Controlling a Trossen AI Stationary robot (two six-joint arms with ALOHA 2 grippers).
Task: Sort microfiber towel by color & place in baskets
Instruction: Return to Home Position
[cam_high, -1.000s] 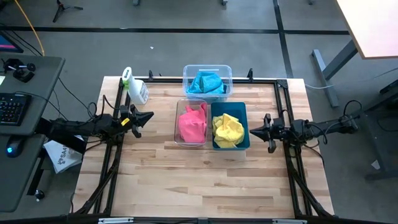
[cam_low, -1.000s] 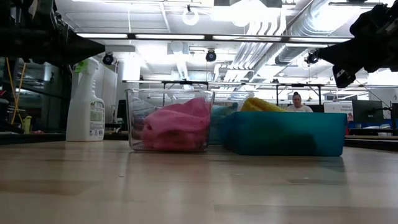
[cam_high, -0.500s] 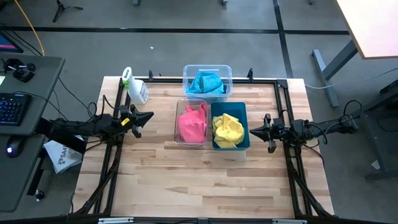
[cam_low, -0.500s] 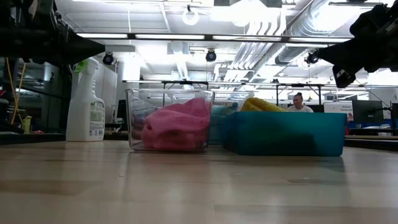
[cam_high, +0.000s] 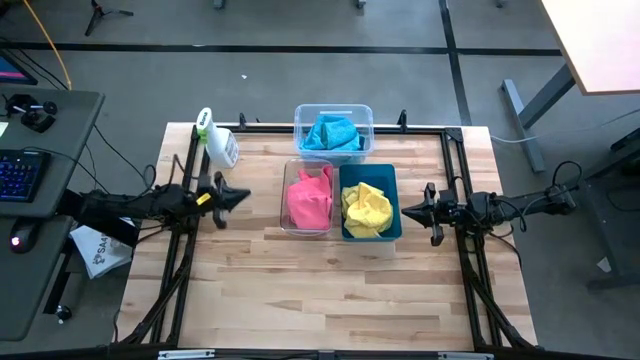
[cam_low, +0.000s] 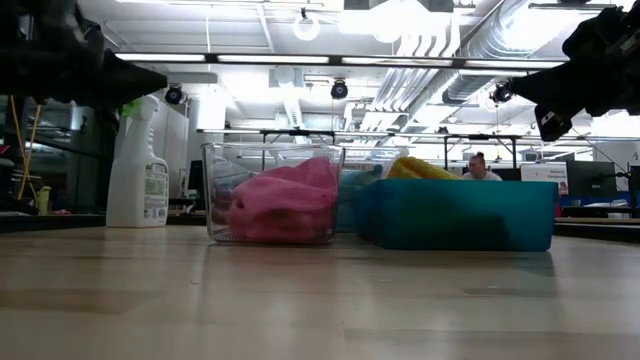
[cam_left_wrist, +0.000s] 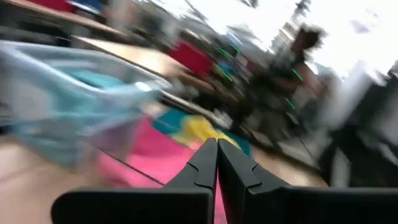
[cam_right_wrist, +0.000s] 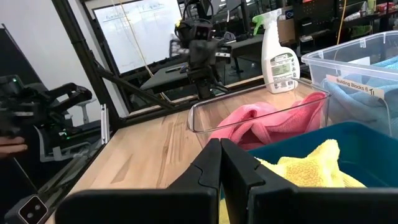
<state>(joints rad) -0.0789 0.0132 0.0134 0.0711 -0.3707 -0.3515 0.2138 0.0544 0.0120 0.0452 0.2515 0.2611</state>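
Three bins stand together at the table's middle. The far clear bin (cam_high: 299, 124) holds a blue towel (cam_high: 332, 132). In front of it, a clear bin (cam_high: 286, 214) holds a pink towel (cam_high: 310, 198), and the teal bin (cam_high: 397, 200) to its right holds a yellow towel (cam_high: 367, 207). My left gripper (cam_high: 244, 195) hovers shut, left of the pink bin; in its own blurred view its fingers (cam_left_wrist: 217, 144) meet tip to tip. My right gripper (cam_high: 404, 211) hovers shut just right of the teal bin, pointing at it (cam_right_wrist: 220, 143). Neither carries a towel.
A white spray bottle (cam_high: 218, 143) stands near the table's far left corner, beyond my left gripper. Black frame rails run along the table's left, right and far sides. Bare wood lies in front of the bins. A person (cam_low: 478, 166) sits in the room beyond the table.
My left gripper has turned about its wrist and shifted slightly toward the near edge, staying shut; its wrist view is smeared by the motion. The towels and bins have not moved.
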